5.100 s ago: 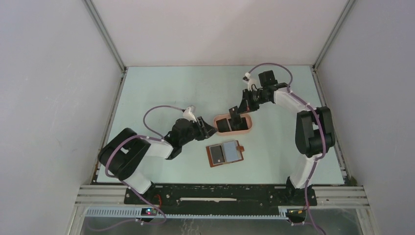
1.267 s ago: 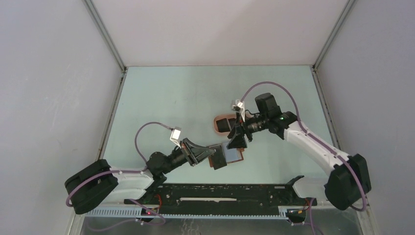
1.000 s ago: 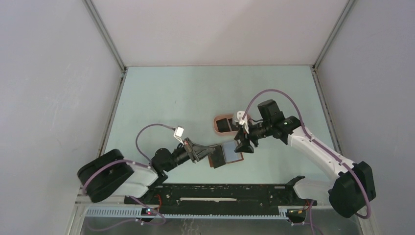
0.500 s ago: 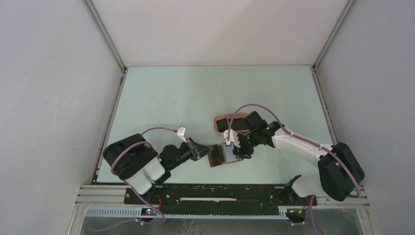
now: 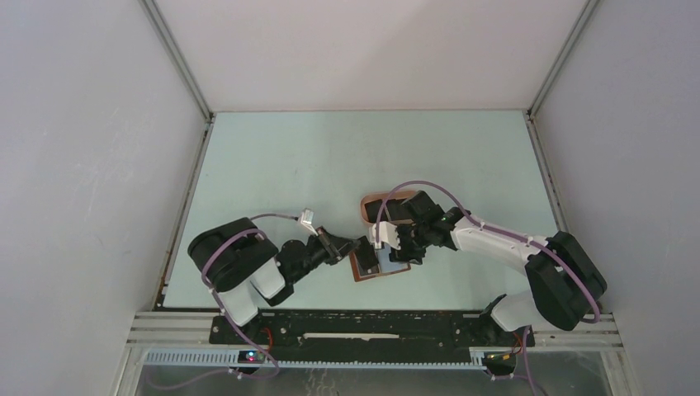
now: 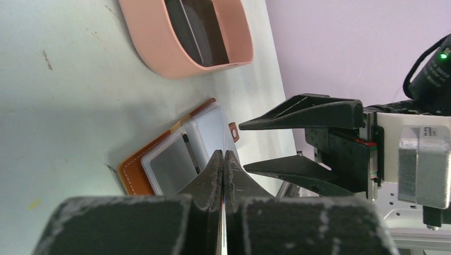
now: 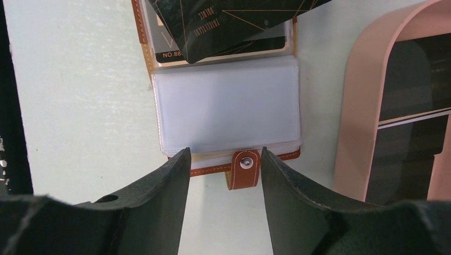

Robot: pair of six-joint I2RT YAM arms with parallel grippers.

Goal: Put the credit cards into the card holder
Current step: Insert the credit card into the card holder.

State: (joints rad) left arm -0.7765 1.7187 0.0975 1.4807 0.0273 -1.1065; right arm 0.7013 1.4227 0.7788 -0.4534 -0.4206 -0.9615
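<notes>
The card holder (image 5: 384, 266) lies open on the table, reddish-brown leather with clear pockets (image 7: 226, 111) and a snap tab (image 7: 244, 169). My left gripper (image 6: 223, 155) is shut on a black credit card (image 7: 234, 21), which shows edge-on between its fingers and lies tilted over the holder's left half. My right gripper (image 7: 224, 154) is open and low over the holder's right edge, with one finger on each side of the snap tab. More dark credit cards (image 6: 205, 26) sit in the pink tray (image 6: 159, 48).
The pink oval tray (image 7: 361, 106) stands just beyond the card holder, partly hidden under my right arm in the top view. Both grippers (image 5: 359, 247) (image 5: 394, 254) crowd the holder from opposite sides. Grey walls enclose the table.
My right arm has dropped and moved toward me, bringing its open fingers down to the holder's snap-tab edge. My left arm now holds the card over the holder.
</notes>
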